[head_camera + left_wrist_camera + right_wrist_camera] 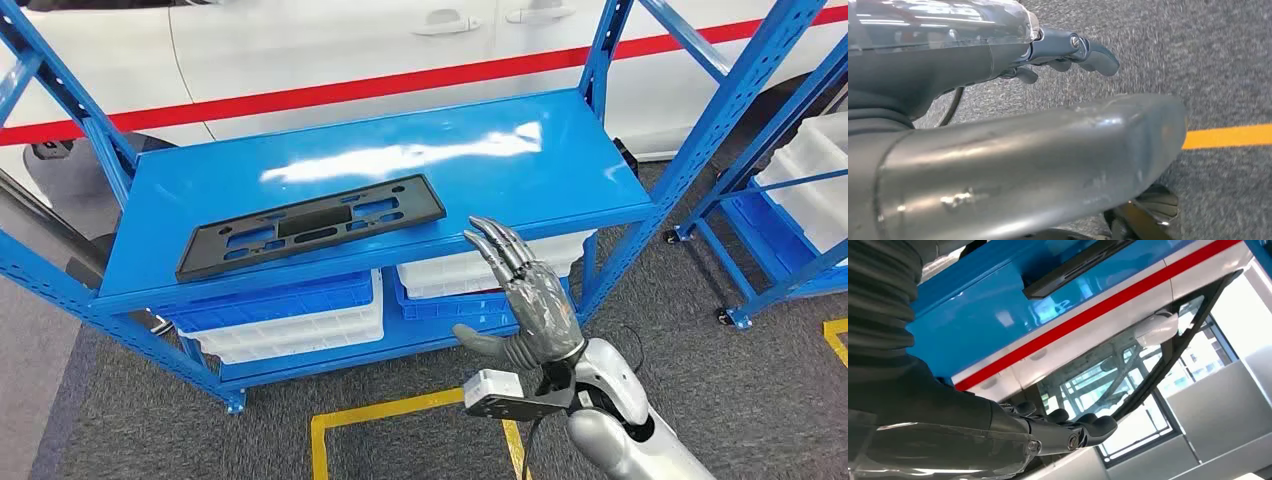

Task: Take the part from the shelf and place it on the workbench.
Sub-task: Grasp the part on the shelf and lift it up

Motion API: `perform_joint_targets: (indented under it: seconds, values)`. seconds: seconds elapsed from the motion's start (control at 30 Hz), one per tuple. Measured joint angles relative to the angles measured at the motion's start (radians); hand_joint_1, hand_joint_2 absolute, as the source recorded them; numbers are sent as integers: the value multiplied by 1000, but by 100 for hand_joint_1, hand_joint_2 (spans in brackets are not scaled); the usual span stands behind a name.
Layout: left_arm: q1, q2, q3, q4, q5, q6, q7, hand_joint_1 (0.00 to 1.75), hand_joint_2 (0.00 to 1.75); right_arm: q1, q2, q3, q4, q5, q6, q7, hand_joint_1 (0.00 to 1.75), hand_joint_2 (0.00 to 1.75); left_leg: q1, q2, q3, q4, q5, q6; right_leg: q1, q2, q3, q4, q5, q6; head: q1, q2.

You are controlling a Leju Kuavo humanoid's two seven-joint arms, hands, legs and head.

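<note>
The right hand [528, 300], fingers spread and empty, is raised before the shelf [560, 150] to reach the flat-lying black part [310, 225].

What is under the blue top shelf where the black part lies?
Under the blue top shelf, on a lower shelf, stand white bins and blue bins, stacked. The top shelf covers their rear parts, and what they hold cannot be seen. The black part lies on top.

Automotive workshop indicated: blue steel racking [640, 215], stacked parts bins [300, 320], white car body [330, 50] across frame top, yellow floor marking [380, 412].
</note>
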Motion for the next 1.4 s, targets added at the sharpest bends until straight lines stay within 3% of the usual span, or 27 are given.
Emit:
perform_joint_targets:
  seconds: [0.07,0.1,0.13,0.2,0.23,0.37,0.43,0.5,0.53,0.57,0.6,0.67,0.73,0.83,0.9,1.0,1.07,1.13,1.17,1.23,1.27,1.4]
  values:
    - [1,0,0,0,-4,-1,0,0,0,-6,6,13,12,35,-8,7,0,175,0,0,3,-16,25,3,3,0,2,1,-1,-1,0,0]
    - [1,0,0,0,-7,-2,0,0,0,-12,11,24,23,69,-16,14,0,175,-1,0,15,-50,55,7,5,-1,5,1,-3,-3,0,0]
    - [1,0,0,0,-11,-3,1,0,0,-20,17,35,33,102,-23,21,0,175,-2,1,42,-115,97,14,7,0,8,1,-5,-3,0,0]
    - [0,0,0,0,-16,-5,1,0,0,-36,28,55,52,165,-40,33,0,175,-7,2,101,-244,151,27,11,0,14,1,-8,-1,1,0]
    - [-1,0,0,0,-20,-7,1,0,0,-44,34,66,63,197,-49,40,0,175,-10,2,116,-280,161,32,12,-1,14,0,-8,3,1,0]
    - [-1,-1,0,0,-32,-18,3,0,0,-69,54,105,103,334,-81,66,0,175,-8,1,128,-310,169,44,13,-1,15,0,-13,23,2,0]
    - [-1,-2,0,-1,-39,-20,3,0,0,-84,63,121,122,399,-98,79,0,175,-2,2,133,-323,176,53,12,3,-13,62,-53,31,6,0]
    - [-3,-2,0,-2,-47,-27,4,0,0,-95,77,142,154,461,-109,92,0,175,-3,3,132,-324,177,56,9,6,-78,194,-115,36,8,0]
    - [-3,-3,0,-3,-51,-32,4,0,0,-96,86,152,173,492,-112,98,0,175,-4,3,132,-324,176,56,7,7,-106,248,-130,39,9,0]
    - [-3,-3,0,-5,-56,-38,5,0,0,-96,96,162,193,520,-113,103,0,175,-3,2,132,-323,175,56,4,7,-120,272,-127,41,9,0]
    - [-2,-3,0,-8,-62,-44,7,0,0,-97,108,171,212,547,-114,108,0,175,-3,1,133,-322,174,55,1,7,-115,255,-104,43,9,0]
    - [-2,-3,0,-15,-72,-54,9,0,0,-100,132,185,248,592,-115,118,0,175,-2,-1,135,-317,170,48,-5,7,-57,130,-33,43,9,0]
    - [-2,-4,1,-26,-81,-64,10,0,0,-104,159,196,282,629,-118,129,0,175,-5,-2,131,-306,163,36,-5,8,-12,27,1,38,9,0]
    - [-2,-4,2,-46,-95,-77,11,0,0,-106,200,210,337,668,-121,144,0,175,-6,-3,125,-302,161,18,0,11,-9,9,1,20,8,0]
    - [-2,-4,4,-56,-101,-84,10,0,0,-107,223,217,363,685,-122,150,0,175,-3,-1,119,-281,143,7,-1,11,-6,4,3,8,6,0]
    - [-3,-4,11,-70,-114,-97,10,0,0,-114,258,228,406,718,-122,163,0,175,-1,2,45,-118,61,-3,-1,7,-2,1,3,-4,-1,0]
    - [-3,-4,17,-76,-124,-108,10,0,0,-116,280,238,443,737,-122,168,0,175,0,2,0,-31,40,-6,2,6,-2,2,1,-8,-2,0]
    - [-3,-3,24,-81,-131,-118,9,0,0,-119,299,249,471,746,-121,170,0,175,0,2,17,-76,86,-3,4,7,1,3,-2,-9,-2,0]
    - [-4,-1,26,-84,-133,-124,7,0,0,-123,310,254,481,748,-121,170,0,175,0,2,47,-142,123,1,5,8,4,3,-5,-8,-2,0]
    - [-8,3,31,-90,-138,-140,-1,0,0,-136,331,262,503,736,-117,167,0,175,-5,2,99,-256,160,12,6,9,8,2,-10,-1,-2,0]
    - [-10,4,33,-93,-140,-148,-7,0,0,-141,343,265,513,718,-114,162,0,175,-9,2,115,-290,164,18,7,9,9,1,-11,5,-1,0]
    - [-11,2,53,-110,-144,-175,-21,0,0,-142,381,271,533,614,-93,137,0,175,-8,-1,138,-316,156,43,7,9,9,31,-9,30,0,0]
